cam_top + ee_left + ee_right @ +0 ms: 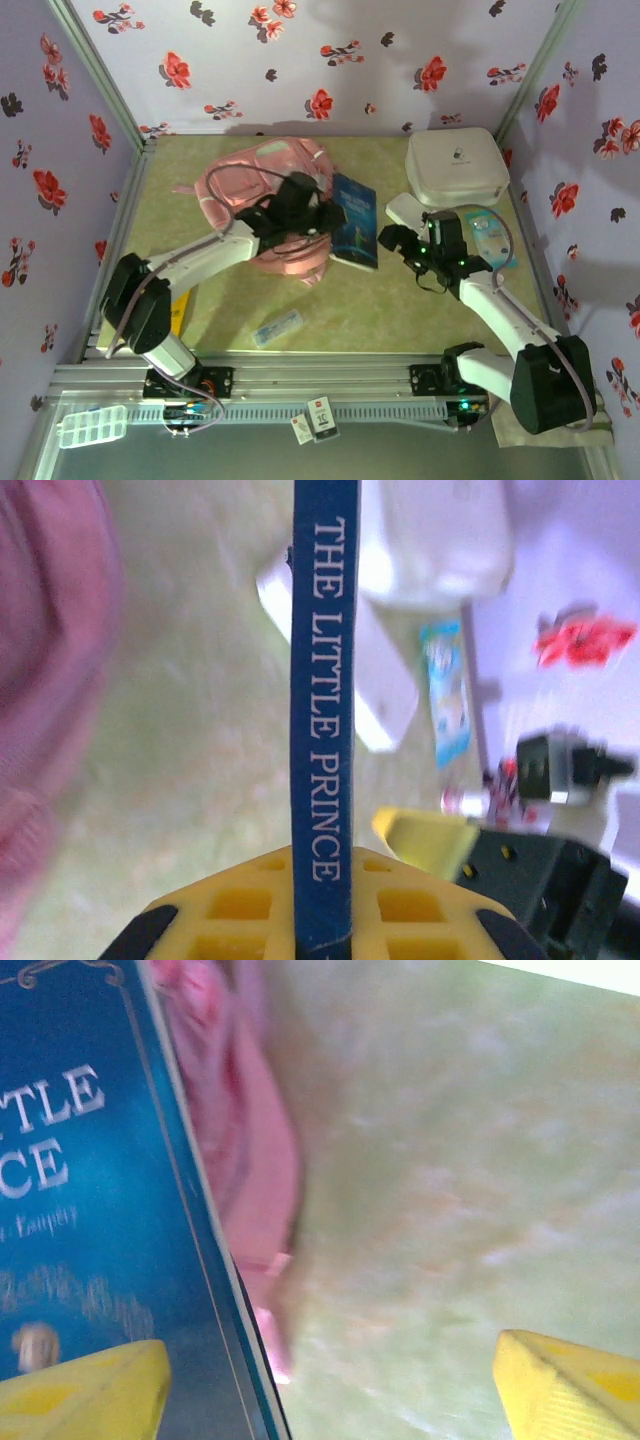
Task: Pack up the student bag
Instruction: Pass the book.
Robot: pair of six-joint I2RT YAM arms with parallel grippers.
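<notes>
Pink fabric marks the student bag (262, 185), lying toward the back of the counter (400, 300) left of centre. I see nothing of the load inside it yet, and I cannot tell whether its main zip is open, since the left arm crosses over it. In front of it, near the counter's front edge, lies a small pale oblong item (278, 328). The left gripper (320, 880) has its jaws clamped on the spine of the blue book (322, 660), "The Little Prince", held tilted just beside the bag's right side and outside it. Right of that, the right gripper (320, 1400) hovers near the book's cover with jaws wide, holding nothing. Further right lie a white slab (405, 208), a white hard case (455, 165) and a pale blue packet (492, 236). I judge the packing barely begun: the book goes in first, then the loose pieces.
</notes>
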